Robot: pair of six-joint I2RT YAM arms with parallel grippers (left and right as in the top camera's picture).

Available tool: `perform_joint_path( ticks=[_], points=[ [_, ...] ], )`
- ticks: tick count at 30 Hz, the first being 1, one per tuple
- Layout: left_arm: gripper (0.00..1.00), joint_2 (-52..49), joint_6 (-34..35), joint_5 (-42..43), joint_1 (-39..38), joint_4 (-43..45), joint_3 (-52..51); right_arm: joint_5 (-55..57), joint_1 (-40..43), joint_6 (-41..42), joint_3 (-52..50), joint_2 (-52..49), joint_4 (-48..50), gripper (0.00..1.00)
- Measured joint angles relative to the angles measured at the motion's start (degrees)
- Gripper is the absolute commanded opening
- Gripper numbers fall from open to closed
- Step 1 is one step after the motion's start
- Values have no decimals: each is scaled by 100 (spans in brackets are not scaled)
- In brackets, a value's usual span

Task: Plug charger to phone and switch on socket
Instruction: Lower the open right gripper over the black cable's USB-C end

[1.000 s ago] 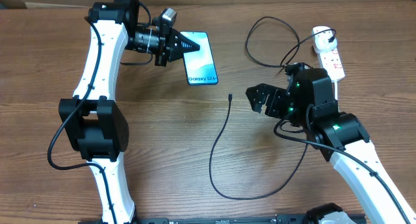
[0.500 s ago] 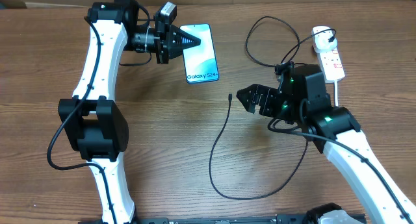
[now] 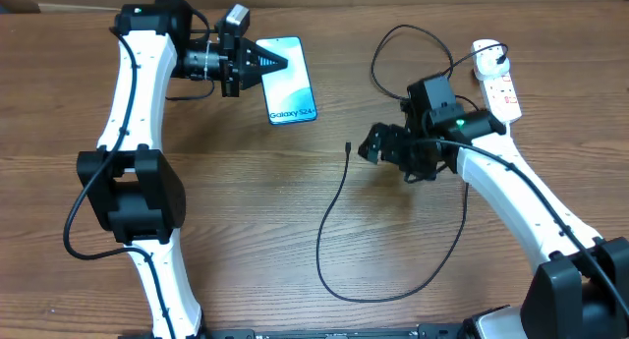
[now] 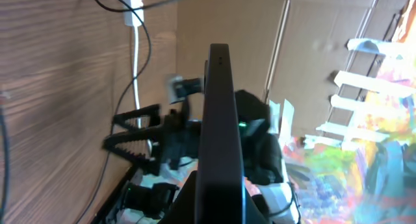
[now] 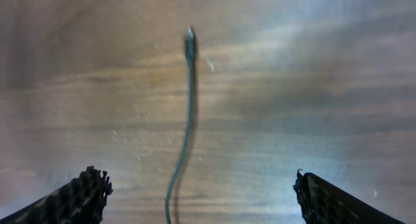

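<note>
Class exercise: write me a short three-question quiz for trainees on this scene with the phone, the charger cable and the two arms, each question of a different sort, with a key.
1. True or false: the right arm's fingers are shut on the long thin black charger cable.
2. The left arm's fingers grip: A the white power strip; B the slim smartphone with a light-blue screen; C nothing.
3. Fill in: the cable's small connector tip lies on the wooden table, nearer the ___ arm.

Key: 1 false, they stand open on either side of it; 2 B; 3 right.
</note>
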State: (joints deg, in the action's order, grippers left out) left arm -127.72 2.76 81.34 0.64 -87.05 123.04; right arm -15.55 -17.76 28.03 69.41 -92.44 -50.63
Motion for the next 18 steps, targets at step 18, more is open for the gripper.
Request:
perform_joint_path(
  ticks=[18],
  points=[
    [4,0,-179,-1305,796,-577,0,623,-439,-236,1344,-1377,-621,84]
  ],
)
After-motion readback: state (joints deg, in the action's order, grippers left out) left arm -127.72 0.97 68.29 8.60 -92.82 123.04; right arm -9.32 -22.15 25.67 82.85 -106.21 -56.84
